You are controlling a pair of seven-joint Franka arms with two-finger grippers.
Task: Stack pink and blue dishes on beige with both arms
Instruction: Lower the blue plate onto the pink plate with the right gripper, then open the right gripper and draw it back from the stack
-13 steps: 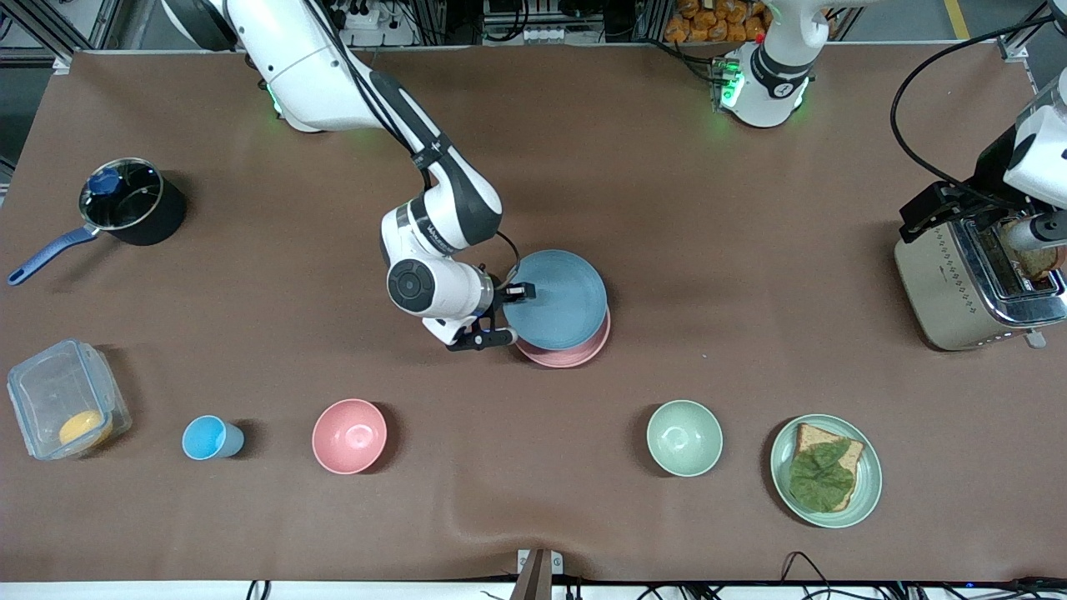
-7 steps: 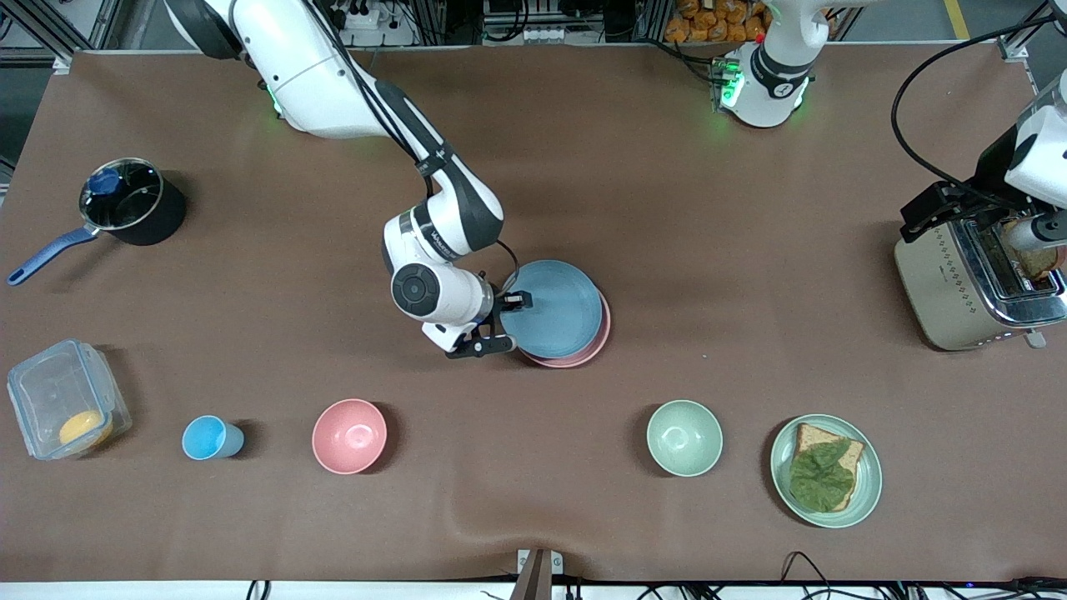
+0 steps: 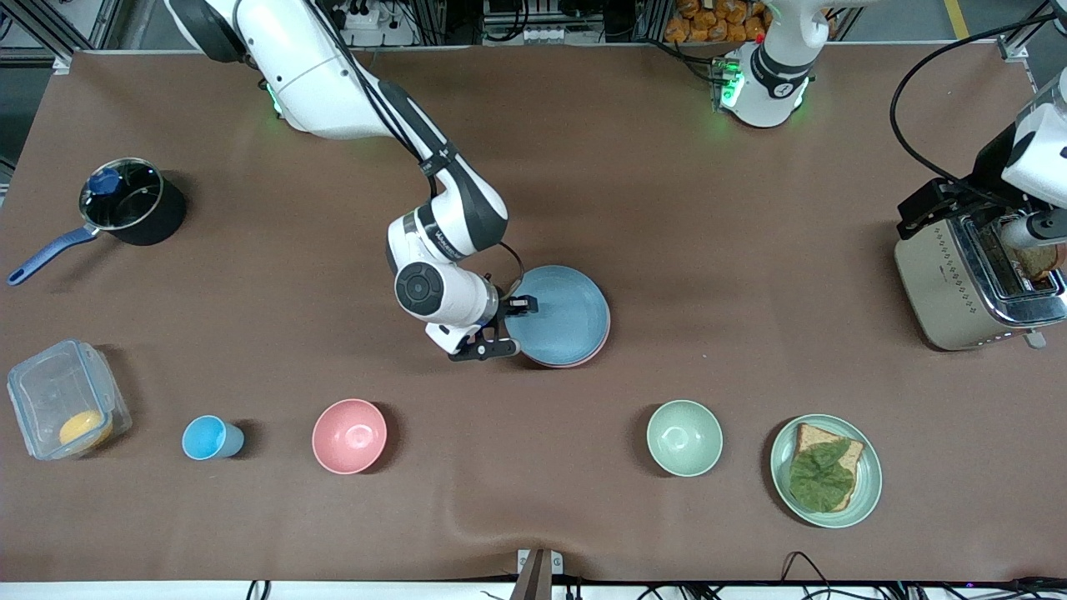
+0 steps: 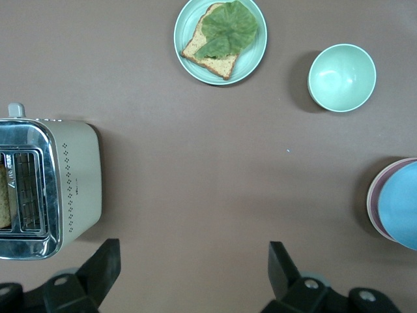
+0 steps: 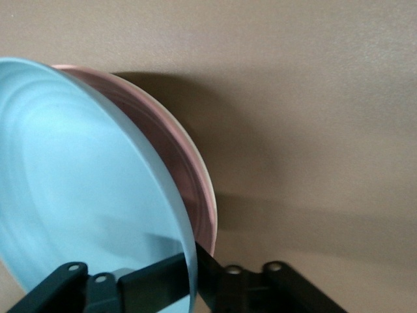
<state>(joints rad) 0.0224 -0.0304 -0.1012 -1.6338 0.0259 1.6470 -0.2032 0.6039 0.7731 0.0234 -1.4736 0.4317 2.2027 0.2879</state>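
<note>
Front view: the right gripper point(image 3: 510, 325) pinches the rim of the blue plate point(image 3: 560, 315) at the edge toward the right arm's end of the table. The plate sits almost squarely over the pink plate point(image 3: 602, 343), of which only a thin crescent shows. The beige plate cannot be made out here; it is presumably covered by the other two. The left gripper is cut off at the view's edge above the toaster point(image 3: 967, 279), well apart from the stack, and its arm waits.

Left wrist view: the left gripper point(image 4: 194, 279) hangs with its fingers spread wide and empty over bare table, between the toaster point(image 4: 49, 186) and the stack. The blue plate point(image 4: 404, 205) lies over the pink plate point(image 4: 376, 195) at the picture's edge.

Right wrist view: the fingers point(image 5: 163, 277) clamp the blue plate point(image 5: 78, 195), which looks tilted above the pink plate point(image 5: 189, 176). A pale cream rim point(image 5: 212, 195), likely the beige plate, edges out beneath the pink one.

Judging by this, pink is already on beige, and blue is nearly down. What remains is settling it flat, letting go and pulling clear.
</note>
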